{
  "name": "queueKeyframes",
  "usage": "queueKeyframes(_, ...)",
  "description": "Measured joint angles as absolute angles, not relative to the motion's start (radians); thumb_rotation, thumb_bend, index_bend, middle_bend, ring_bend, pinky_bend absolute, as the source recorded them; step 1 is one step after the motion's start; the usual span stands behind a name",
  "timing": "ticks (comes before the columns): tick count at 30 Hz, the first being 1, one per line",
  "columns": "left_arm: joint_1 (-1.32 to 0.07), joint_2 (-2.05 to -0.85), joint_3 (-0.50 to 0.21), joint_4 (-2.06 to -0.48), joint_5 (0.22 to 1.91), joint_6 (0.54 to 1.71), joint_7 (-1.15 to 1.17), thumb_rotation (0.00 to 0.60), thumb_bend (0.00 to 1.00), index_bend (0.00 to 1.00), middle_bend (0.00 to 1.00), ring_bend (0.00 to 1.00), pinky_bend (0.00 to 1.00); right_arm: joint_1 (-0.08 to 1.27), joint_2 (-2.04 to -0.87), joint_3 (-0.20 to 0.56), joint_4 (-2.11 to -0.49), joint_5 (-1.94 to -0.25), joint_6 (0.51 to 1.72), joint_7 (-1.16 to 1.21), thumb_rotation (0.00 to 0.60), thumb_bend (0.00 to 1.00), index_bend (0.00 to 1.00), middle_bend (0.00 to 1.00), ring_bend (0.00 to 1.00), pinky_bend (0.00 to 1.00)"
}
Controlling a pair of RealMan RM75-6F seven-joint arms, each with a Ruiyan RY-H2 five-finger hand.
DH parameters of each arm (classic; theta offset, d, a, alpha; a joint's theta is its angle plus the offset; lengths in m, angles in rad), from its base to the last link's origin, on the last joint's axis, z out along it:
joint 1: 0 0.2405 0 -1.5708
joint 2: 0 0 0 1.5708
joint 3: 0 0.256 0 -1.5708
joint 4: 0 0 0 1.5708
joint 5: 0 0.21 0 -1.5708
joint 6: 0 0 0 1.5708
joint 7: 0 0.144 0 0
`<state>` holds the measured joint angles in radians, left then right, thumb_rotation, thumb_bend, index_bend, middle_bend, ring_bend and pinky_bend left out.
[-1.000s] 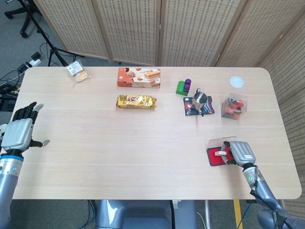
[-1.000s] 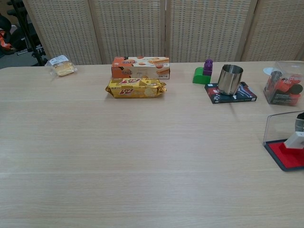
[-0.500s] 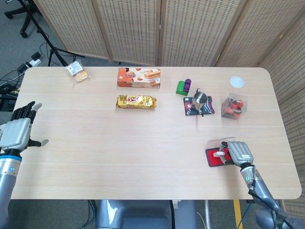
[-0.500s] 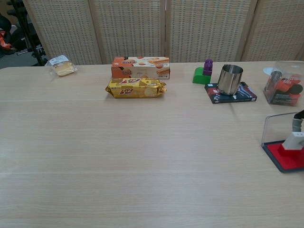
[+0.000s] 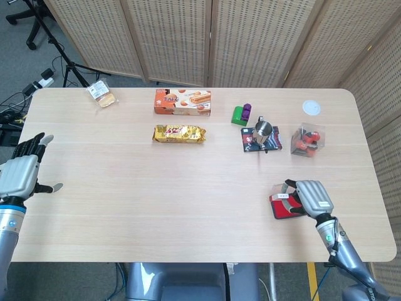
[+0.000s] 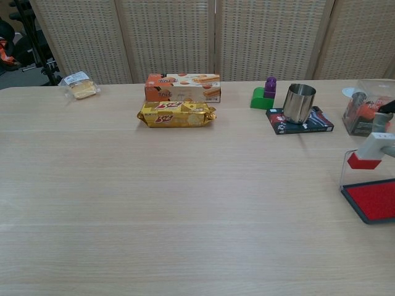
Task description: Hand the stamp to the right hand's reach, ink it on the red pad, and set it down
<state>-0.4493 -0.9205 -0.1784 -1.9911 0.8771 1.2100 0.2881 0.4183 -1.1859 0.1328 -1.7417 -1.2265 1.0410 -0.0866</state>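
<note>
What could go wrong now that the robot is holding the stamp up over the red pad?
The small white stamp with a red base hangs above the red ink pad, held by the right hand. Its inked face could smear the pale wooden table if set down face-first. The pad's clear upright lid stands close beside the stamp and might get knocked. If the grip slips, the stamp could drop.

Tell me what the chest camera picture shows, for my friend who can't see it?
At the right edge, a robot hand holds a stamp with a red bottom in the air above an open red ink pad on a wooden table. Farther back sit a yellow snack packet, an orange biscuit box, a metal cup and a clear box.
</note>
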Motion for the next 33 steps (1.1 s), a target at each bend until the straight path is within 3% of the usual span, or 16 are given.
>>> queueKeyframes(10, -0.442, -0.909, -0.176, -1.994, 0.897, 1.202, 0.268, 0.600, 0.10, 0.00, 0.00, 0.00, 0.00, 0.471, -1.227, 0.144, -1.804, -1.193, 1.030, -0.226, 0.600, 0.57, 0.58, 1.00, 1.00, 1.00)
queueKeyframes(20, -0.441, -0.905, -0.176, -1.991, 0.896, 1.194, 0.259, 0.600, 0.10, 0.00, 0.00, 0.00, 0.00, 0.539, -1.405, 0.147, -1.712, -1.069, 1.022, -0.386, 0.600, 0.57, 0.58, 1.00, 1.00, 1.00)
queueKeyframes(33, -0.445, -0.902, -0.177, -1.988, 0.888, 1.181, 0.254, 0.600, 0.10, 0.00, 0.00, 0.00, 0.00, 0.551, -1.495, 0.129, -1.633, -1.033, 1.047, -0.419, 0.600, 0.54, 0.58, 1.00, 1.00, 1.00)
